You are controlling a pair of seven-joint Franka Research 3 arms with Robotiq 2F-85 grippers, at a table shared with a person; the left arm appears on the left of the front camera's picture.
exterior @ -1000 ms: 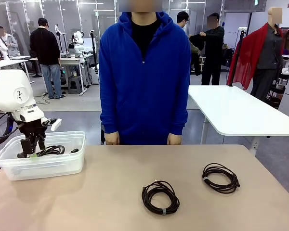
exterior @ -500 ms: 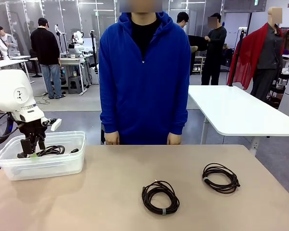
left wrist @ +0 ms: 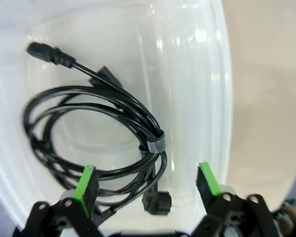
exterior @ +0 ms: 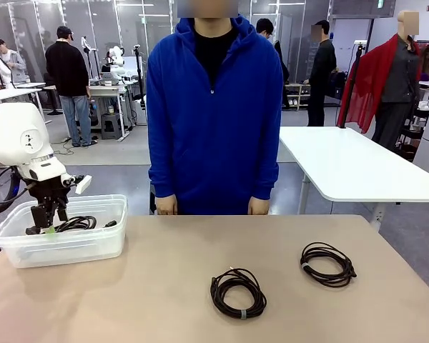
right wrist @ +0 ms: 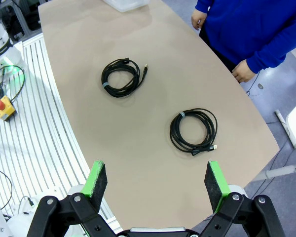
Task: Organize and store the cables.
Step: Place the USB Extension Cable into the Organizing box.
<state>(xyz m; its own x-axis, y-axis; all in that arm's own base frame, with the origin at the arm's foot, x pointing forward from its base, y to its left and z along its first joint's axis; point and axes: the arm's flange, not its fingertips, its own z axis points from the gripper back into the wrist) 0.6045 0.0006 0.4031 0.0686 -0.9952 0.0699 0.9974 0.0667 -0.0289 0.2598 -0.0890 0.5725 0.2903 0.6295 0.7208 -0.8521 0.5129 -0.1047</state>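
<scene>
Broadly, the surface (exterior: 171, 286) carries two of the four cables we can see, and the clear bin (exterior: 71, 251) at its left end holds the other two. The left tool (exterior: 41, 230) hangs inside that bin with its jaws spread wide, holding nothing. The stored coils lie flat on the bin floor just under it, tied by grey bands (left wrist: 155, 144). The right tool (right wrist: 157, 180) is likewise wide and empty, high above the surface and well apart from both loose coils.

We judge the step in hand to be clearing the bin and going for the next cable. To do that well, we lift the left tool straight up, so that it hooks neither a loop nor the plug (left wrist: 155, 202) lying under its open jaws. Then we take the middle coil (exterior: 216, 291), which is nearer the bin than the right-hand coil (exterior: 329, 280). We close across the bundled strands near its band so the loops hold together.
</scene>
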